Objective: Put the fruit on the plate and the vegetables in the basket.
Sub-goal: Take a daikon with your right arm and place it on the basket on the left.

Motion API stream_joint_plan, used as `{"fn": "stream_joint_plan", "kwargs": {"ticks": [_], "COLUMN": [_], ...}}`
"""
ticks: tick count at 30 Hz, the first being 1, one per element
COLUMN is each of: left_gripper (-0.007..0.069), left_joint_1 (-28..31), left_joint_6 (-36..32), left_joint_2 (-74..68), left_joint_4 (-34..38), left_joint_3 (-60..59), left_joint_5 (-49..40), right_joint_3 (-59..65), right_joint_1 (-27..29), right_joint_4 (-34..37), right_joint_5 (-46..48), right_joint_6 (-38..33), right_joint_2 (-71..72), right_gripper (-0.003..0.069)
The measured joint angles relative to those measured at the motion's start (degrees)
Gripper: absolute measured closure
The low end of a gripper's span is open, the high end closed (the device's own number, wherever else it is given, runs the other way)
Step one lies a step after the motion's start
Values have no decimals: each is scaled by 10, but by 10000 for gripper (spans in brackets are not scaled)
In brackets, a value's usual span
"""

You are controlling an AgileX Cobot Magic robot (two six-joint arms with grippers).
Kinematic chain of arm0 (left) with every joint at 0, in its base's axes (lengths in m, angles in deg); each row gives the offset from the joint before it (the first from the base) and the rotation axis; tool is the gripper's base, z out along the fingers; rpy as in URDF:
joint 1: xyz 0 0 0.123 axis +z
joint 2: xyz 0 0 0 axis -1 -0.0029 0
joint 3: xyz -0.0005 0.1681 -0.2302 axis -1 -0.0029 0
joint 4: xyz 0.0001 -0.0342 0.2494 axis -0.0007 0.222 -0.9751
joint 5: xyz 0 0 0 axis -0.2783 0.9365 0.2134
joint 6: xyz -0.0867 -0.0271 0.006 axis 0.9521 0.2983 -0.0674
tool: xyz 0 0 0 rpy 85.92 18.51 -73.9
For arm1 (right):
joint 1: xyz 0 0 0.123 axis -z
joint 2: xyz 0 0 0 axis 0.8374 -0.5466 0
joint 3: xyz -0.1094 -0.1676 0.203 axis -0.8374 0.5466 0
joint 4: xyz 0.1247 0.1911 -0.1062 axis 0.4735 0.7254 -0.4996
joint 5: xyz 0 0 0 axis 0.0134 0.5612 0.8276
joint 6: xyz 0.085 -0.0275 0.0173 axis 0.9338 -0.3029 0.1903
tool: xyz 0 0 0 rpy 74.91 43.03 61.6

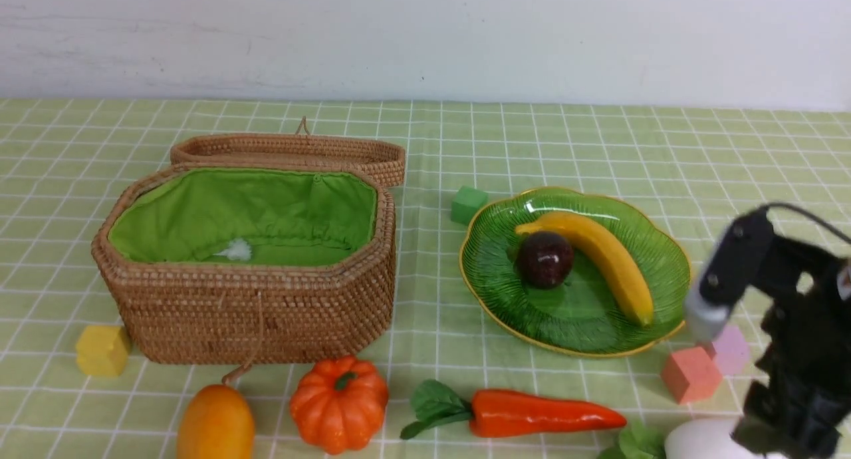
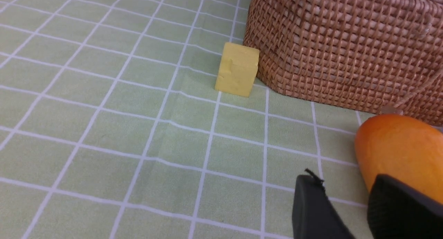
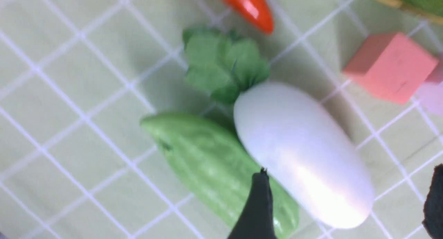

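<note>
Right gripper [image 3: 349,183], jaws wide astride the radish [image 3: 301,152], risks pinching the green vegetable [image 3: 207,162] lying seemingly at its six o'clock too; left gripper [image 2: 346,183] hangs part-open, empty.

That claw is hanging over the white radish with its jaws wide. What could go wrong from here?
The right gripper hangs open over the smooth white oval radish. One finger is above the pale green lumpy vegetable lying against it, so closing might nudge or pinch that too. The radish's rounded, glossy skin could also slip from the jaws.
</note>
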Motion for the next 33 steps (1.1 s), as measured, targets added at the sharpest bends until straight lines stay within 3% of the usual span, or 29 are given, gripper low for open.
{"fn": "stream_joint_plan", "kwargs": {"ticks": [12, 16, 21, 33], "left_gripper": [386, 386, 386, 386], "left_joint_1": [0, 0, 0, 0], "left_joint_6": [0, 0, 0, 0], "left_joint_2": [0, 0, 0, 0], "left_joint_4": [0, 0, 0, 0], "left_joint_3": [0, 0, 0, 0], "left_joint_5": [0, 0, 0, 0], "right_joint_3": [90, 90, 87, 69], "right_joint_1": [0, 0, 1, 1], "right_joint_4": [-28, -34, -43, -38], "right_joint_5": [-181, -198, -203, -162], "right_joint_6": [-22, -23, -24, -29], "right_joint_2": [-44, -84, -112, -43], "right_gripper": [66, 76, 140, 141]}}
